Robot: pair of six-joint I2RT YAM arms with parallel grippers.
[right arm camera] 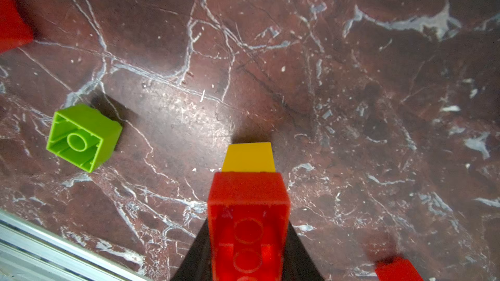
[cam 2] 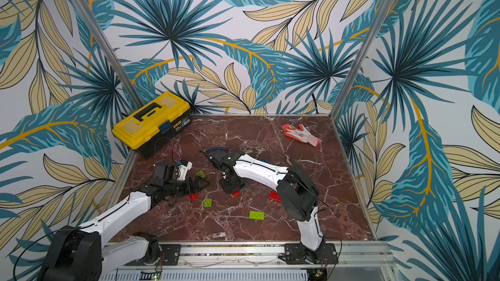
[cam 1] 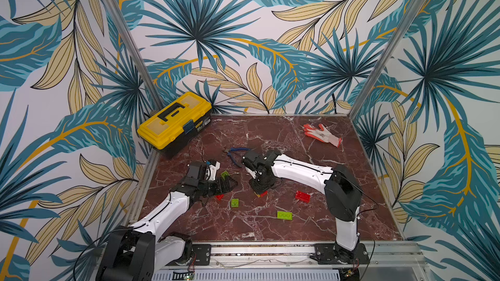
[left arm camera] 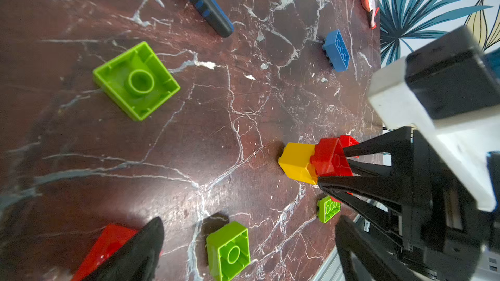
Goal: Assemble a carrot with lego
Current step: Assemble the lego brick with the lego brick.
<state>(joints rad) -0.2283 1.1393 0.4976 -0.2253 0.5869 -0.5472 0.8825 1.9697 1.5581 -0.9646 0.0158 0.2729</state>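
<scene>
The carrot is a two-brick stack, a yellow brick (right arm camera: 249, 158) joined to a red brick (right arm camera: 249, 225). My right gripper (right arm camera: 247, 255) is shut on the red brick and holds the yellow end against the marble table (cam 1: 270, 136). In both top views the stack (cam 1: 262, 193) shows just under the right gripper (cam 1: 261, 189). My left gripper (cam 1: 230, 185) is open and low, left of the stack. In the left wrist view a small lime-green brick (left arm camera: 228, 250) lies between its fingers, and a red brick (left arm camera: 108, 247) sits partly under one finger (left arm camera: 140, 252).
Loose lego: an upturned lime-green brick (cam 1: 224, 175), a long lime-green brick (cam 1: 284, 215), a red brick (cam 1: 302, 196) and a blue brick (left arm camera: 336, 50). Blue-handled pliers (cam 1: 235, 154) lie behind the grippers. A yellow toolbox (cam 1: 176, 120) stands back left, a glove (cam 1: 322, 133) back right.
</scene>
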